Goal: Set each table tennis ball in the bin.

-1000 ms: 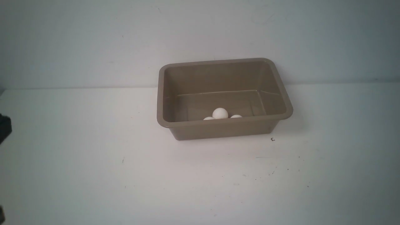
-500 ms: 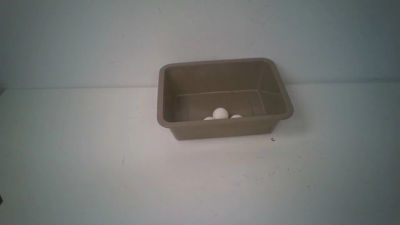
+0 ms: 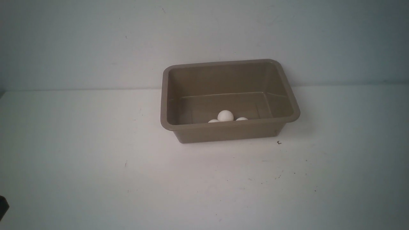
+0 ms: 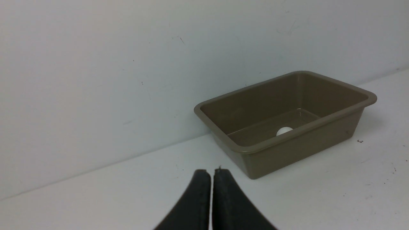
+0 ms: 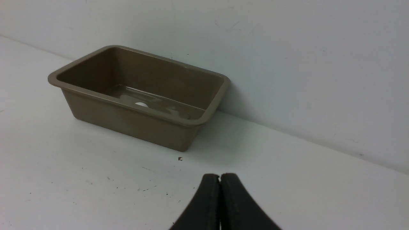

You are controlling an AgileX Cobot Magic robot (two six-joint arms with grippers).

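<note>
The bin (image 3: pixel 230 131) is set near the wall on the white table (image 3: pixel 96 179), with open tabletop left on every other side. Three table tennis balls (image 3: pixel 225 115) are seen against its near wall (no print readable). Left gripper (image 4: pixel 212 174) and right gripper (image 5: pixel 219 177) are pressed closed, nothing held.

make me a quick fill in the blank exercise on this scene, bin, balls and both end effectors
1. In the front view, ____ table tennis balls can be counted showing above the bin's near rim.
2. Every ball in view lies ____ the bin.
3. The left end effector has its jaws ____, holding nothing.
4. The right end effector hangs over the white ____, apart from the bin.

Missing words: three; inside; shut; table
</note>
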